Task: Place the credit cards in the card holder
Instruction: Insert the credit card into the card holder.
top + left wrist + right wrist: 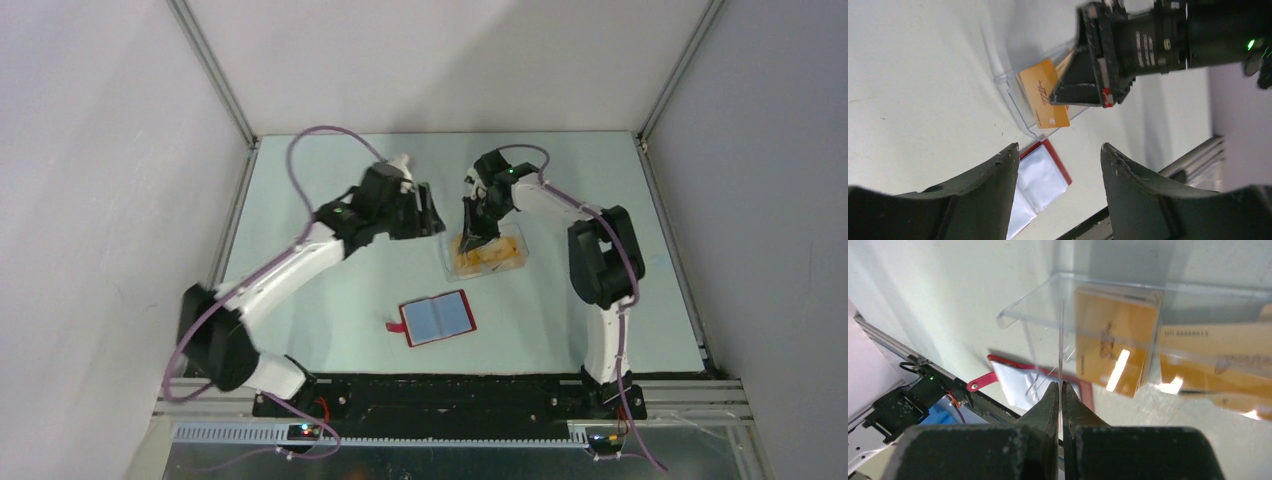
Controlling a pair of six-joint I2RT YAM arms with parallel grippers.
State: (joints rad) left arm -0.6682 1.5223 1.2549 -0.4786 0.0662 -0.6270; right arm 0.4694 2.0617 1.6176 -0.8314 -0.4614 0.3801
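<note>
Now right end effector [1060, 387] pinches one credit card [1113, 345]; left end effector [1059, 150] open.

A clear plastic box [1048, 300] (open-topped) sits on the pale table [330, 290].

Bright even light; soft shadows; glare on clear box [1040, 307] and credit cards [1113, 340]; foreground blurred.

The other credit cards [485, 260] lie inside the clear box [516, 238] on the counter [330, 335]. The card holder [437, 318] lies at 7 o'clock from the box, apart from it.
</note>
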